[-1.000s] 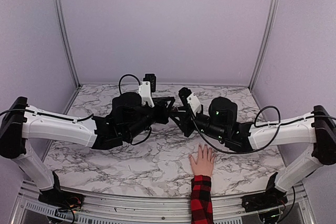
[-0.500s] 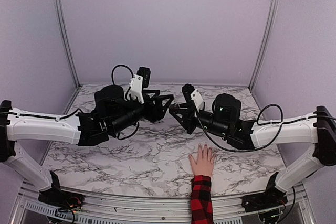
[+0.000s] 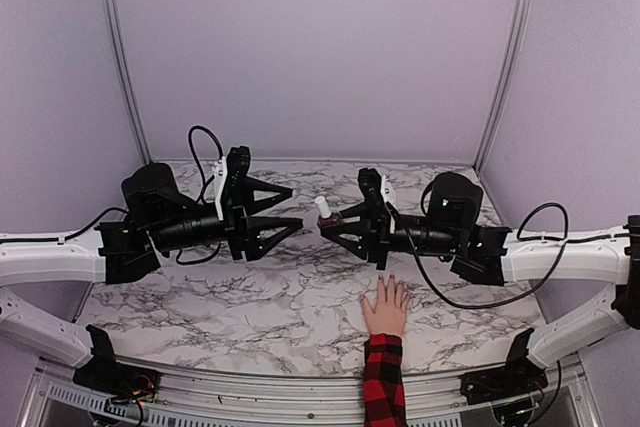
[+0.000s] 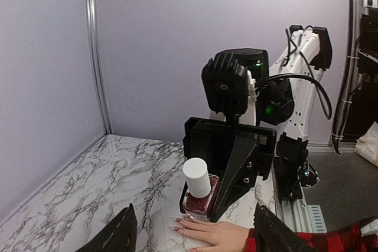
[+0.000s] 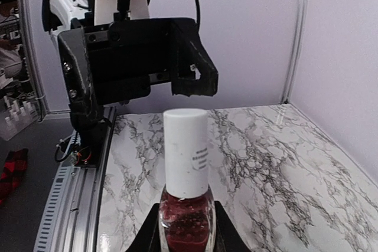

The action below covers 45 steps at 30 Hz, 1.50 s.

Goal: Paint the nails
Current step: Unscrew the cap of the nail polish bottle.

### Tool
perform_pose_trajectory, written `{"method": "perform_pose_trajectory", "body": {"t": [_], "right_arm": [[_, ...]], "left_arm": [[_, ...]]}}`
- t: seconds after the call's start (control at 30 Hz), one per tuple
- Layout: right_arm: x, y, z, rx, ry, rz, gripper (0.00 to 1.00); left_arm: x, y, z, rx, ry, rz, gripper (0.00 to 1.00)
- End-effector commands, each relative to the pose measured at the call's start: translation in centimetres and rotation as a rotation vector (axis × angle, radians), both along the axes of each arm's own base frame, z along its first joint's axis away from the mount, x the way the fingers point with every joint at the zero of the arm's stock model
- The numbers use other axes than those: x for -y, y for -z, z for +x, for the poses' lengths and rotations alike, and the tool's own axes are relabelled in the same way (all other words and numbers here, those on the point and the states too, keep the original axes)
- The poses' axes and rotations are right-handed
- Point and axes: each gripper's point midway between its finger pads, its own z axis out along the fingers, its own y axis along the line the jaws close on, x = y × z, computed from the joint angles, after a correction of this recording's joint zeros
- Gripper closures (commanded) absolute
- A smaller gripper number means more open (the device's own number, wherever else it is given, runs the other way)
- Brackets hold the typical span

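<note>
A pale hand (image 3: 385, 309) with a red-and-black plaid sleeve (image 3: 383, 379) lies flat on the marble table near the front edge. Its nails (image 4: 175, 221) are long and dark-tipped in the left wrist view. My right gripper (image 3: 327, 221) hovers behind and left of the hand, shut on a dark red nail-polish bottle (image 5: 185, 219) with a white cap (image 5: 186, 150). The bottle (image 4: 201, 198) stands upright above the fingertips. My left gripper (image 3: 293, 207) is open and empty, facing the bottle's cap (image 3: 323, 208) from the left across a small gap.
The marble tabletop (image 3: 210, 292) is bounded by lilac walls with metal corner posts (image 3: 120, 57). A metal rail (image 3: 250, 399) runs along the near edge. Both arms stretch high above the table's middle, the left gripper's housing (image 5: 136, 57) filling the right wrist view.
My left gripper has opened and drawn back to the left, away from the right gripper. The right gripper has shifted slightly toward the near edge, and the bottle's white cap now shows between the two.
</note>
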Motion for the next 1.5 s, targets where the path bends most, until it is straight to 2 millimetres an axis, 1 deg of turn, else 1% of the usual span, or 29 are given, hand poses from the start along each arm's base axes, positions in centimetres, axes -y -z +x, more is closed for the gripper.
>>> {"method": "perform_pose_trajectory", "body": {"t": [0.0, 0.1, 0.27, 0.4, 0.73, 0.8, 1.0, 1.17, 1.3, 1.47], "right_arm": [[0.0, -0.5, -5.0, 0.014, -0.289, 0.01, 1.0], [0.3, -0.8, -6.9, 0.006, -0.399, 0.016, 1.0], [0.8, -1.2, -9.2, -0.001, -0.546, 0.022, 1.0], [0.6, -0.9, -9.7, -0.032, -0.606, 0.005, 1.0], [0.3, -0.3, -10.2, -0.068, -0.661, -0.004, 1.0], [0.3, -0.3, -10.3, -0.071, -0.668, -0.004, 1.0], [0.2, -0.3, -10.2, -0.068, -0.663, -0.002, 1.0], [0.1, -0.4, -10.0, -0.071, -0.642, 0.001, 1.0], [0.0, -0.7, -9.0, -0.073, -0.582, 0.012, 1.0], [-0.1, -1.1, -7.6, -0.07, -0.486, 0.027, 1.0]], "left_arm": [[-0.8, -1.0, -4.3, 0.168, 0.197, -0.005, 0.33], [-0.9, -1.1, -5.9, 0.194, 0.285, -0.007, 0.34], [-0.1, -1.2, -7.4, 0.206, 0.411, -0.007, 0.4], [0.9, -1.2, -8.2, 0.205, 0.486, -0.005, 0.46], [3.3, -1.1, -10.3, 0.233, 0.603, -0.004, 0.5], [3.7, -1.0, -10.4, 0.231, 0.616, -0.001, 0.52], [4.2, -0.7, -10.5, 0.227, 0.626, 0.005, 0.63], [4.1, -0.7, -10.0, 0.233, 0.579, 0.006, 0.77], [4.2, -0.7, -9.1, 0.213, 0.521, 0.01, 0.87], [4.2, -0.7, -8.0, 0.193, 0.449, 0.005, 0.92]]}}
